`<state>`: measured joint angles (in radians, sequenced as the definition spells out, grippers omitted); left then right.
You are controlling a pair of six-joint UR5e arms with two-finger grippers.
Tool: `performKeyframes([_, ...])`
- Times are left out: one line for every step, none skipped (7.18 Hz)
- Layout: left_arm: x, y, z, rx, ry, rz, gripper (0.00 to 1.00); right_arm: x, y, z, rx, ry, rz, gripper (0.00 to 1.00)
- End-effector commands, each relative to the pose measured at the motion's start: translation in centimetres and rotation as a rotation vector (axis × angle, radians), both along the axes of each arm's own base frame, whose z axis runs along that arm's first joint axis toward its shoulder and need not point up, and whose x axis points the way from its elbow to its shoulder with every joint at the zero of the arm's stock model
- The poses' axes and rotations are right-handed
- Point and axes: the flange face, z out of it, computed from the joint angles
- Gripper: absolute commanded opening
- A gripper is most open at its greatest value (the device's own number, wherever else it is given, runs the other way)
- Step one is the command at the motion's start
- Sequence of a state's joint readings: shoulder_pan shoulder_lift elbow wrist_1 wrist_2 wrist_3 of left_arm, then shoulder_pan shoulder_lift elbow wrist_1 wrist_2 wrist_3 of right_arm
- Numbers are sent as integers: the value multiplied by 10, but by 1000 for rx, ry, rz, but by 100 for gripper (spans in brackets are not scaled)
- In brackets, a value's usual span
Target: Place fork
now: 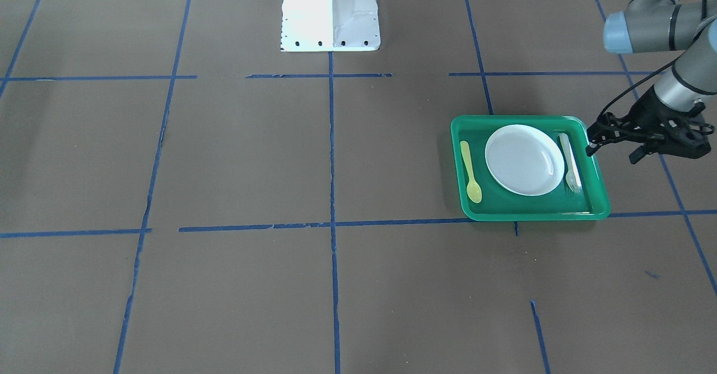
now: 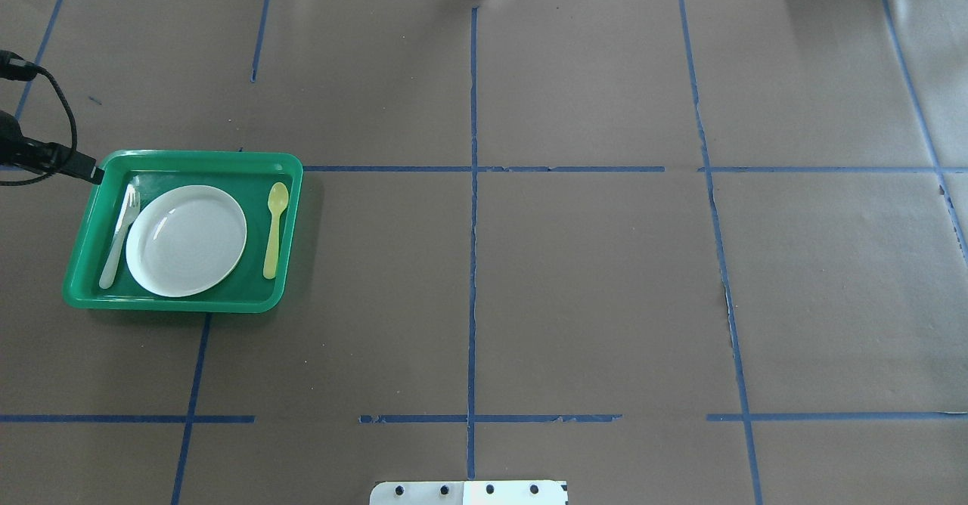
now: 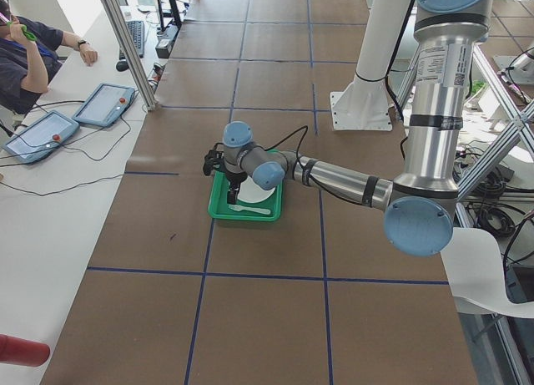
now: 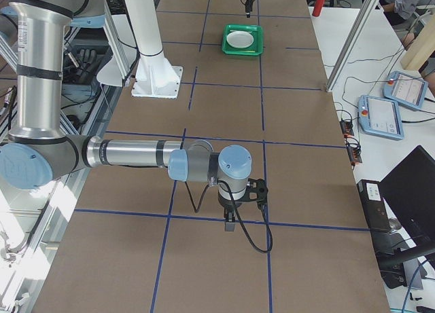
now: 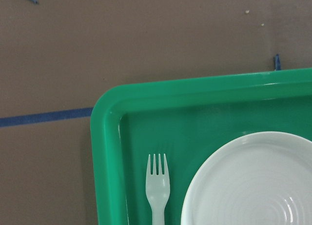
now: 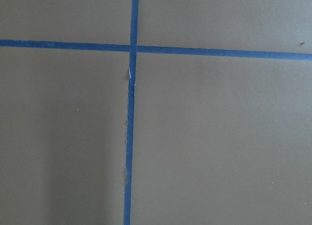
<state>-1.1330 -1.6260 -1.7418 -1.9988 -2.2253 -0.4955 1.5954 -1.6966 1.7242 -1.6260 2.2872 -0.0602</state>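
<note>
The pale whitish fork lies flat in the green tray, between the tray's left wall and the white plate. It also shows in the front view and in the left wrist view, tines towards the far rim. A yellow spoon lies on the plate's other side. My left gripper hovers just outside the tray's far left corner, jaws apart and empty. My right gripper shows only in the exterior right view, low over bare table far from the tray; it is open.
The table is covered in brown paper with blue tape lines. The robot's white base stands at the middle of the near edge. Operators and tablets sit at a side desk beyond the table's far edge.
</note>
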Motion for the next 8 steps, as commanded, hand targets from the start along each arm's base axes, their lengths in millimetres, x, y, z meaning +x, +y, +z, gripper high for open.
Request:
performKeyframes([-74, -13, 3, 138, -77, 51, 100, 0, 0, 0, 1, 0, -1, 100])
performKeyframes([-121, -22, 18, 143, -155, 103, 100, 0, 0, 0, 0, 0, 0, 100])
performKeyframes([-168, -26, 26, 135, -198, 125, 100, 0, 0, 0, 0, 0, 0, 100])
performKeyframes([-210, -17, 42, 132, -218, 115, 100, 0, 0, 0, 1, 0, -1, 100])
performKeyframes([-235, -3, 69, 10, -212, 85, 100, 0, 0, 0, 1, 0, -1, 100])
performKeyframes([-263, 14, 98, -87, -131, 40, 100, 0, 0, 0, 1, 0, -1, 100])
performKeyframes([-258, 45, 130, -143, -59, 45, 100, 0, 0, 0, 0, 0, 0, 100])
performKeyframes([-258, 53, 140, -163, -60, 43, 100, 0, 0, 0, 0, 0, 0, 100])
